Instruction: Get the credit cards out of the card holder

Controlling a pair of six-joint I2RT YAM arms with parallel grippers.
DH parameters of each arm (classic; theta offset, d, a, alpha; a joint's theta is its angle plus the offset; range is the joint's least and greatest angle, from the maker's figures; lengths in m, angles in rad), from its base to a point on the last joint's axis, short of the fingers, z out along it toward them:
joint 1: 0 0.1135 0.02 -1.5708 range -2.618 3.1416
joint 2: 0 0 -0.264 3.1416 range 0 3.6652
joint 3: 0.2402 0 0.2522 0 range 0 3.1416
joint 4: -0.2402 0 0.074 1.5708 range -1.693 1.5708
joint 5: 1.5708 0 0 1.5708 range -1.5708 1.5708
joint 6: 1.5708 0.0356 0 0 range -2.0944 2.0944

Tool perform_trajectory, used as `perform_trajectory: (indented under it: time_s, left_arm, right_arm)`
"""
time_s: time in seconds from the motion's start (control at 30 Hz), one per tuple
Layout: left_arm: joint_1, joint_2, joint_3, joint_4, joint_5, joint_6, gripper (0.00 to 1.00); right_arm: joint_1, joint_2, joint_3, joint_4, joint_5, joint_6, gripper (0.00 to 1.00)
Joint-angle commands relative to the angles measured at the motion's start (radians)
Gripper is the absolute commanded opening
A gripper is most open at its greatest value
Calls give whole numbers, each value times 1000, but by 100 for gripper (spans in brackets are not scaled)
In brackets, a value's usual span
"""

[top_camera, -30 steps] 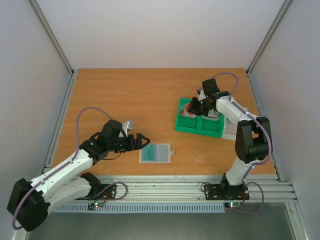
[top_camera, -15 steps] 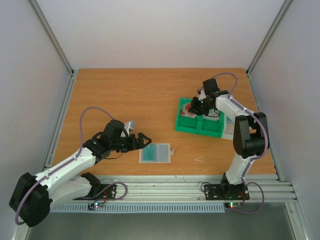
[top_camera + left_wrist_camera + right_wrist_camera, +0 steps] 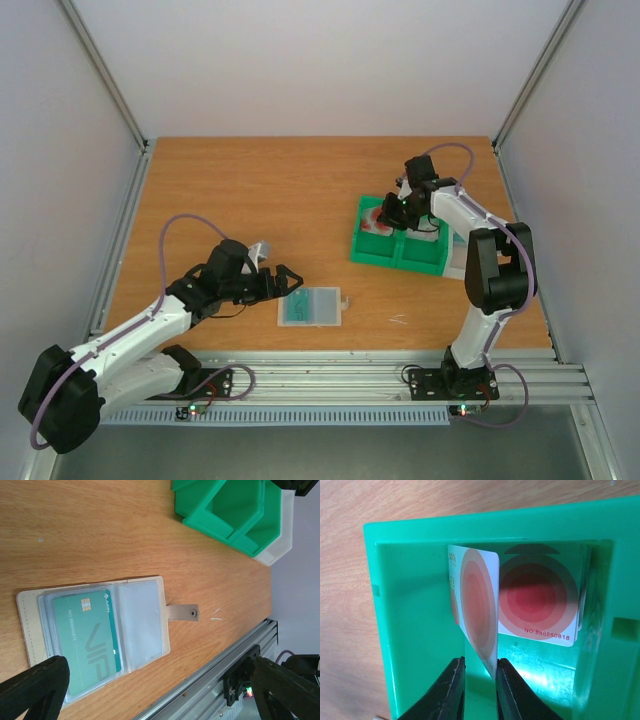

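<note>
The card holder (image 3: 311, 307) lies open near the table's front edge. In the left wrist view its left pocket holds a teal card (image 3: 87, 635); the right pocket (image 3: 141, 622) looks empty, with the tab (image 3: 182, 612) beside it. My left gripper (image 3: 283, 281) is open wide just left of the holder, its fingertips (image 3: 30, 690) straddling it above the table. My right gripper (image 3: 480, 690) is inside the green tray (image 3: 410, 610), slightly open around a white card with red rings (image 3: 480, 610) standing on edge. A second such card (image 3: 540, 605) leans on the tray's back wall.
The green compartment tray (image 3: 400, 250) stands at the right middle of the table, with a white base (image 3: 458, 268) at its right side. An aluminium rail (image 3: 380, 360) runs along the front edge. Grey walls enclose the table.
My left gripper has crept slightly right toward the card holder. My right gripper has stayed in the tray, with the arm's elbow shifted a little.
</note>
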Motion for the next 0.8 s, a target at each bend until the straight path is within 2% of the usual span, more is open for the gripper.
perform_trajectory:
  time_s: [0.0,0.2,0.5,0.77]
  left_arm:
    - [4,-1,-16,40,3,-4,99]
    - [4,2,-17,24,-11,0,99]
    - [4,54,-40,71,-24,-12,99]
    - [4,116,-73,137,-3,-40,99]
  right_arm:
    - [-5,4,39,-27,32,3,21]
    - [-5,-8,52,-66,71,47,29]
    - [-5,-50,62,-111,88,64,32]
    - [-5,-138,44,-137,36,76,33]
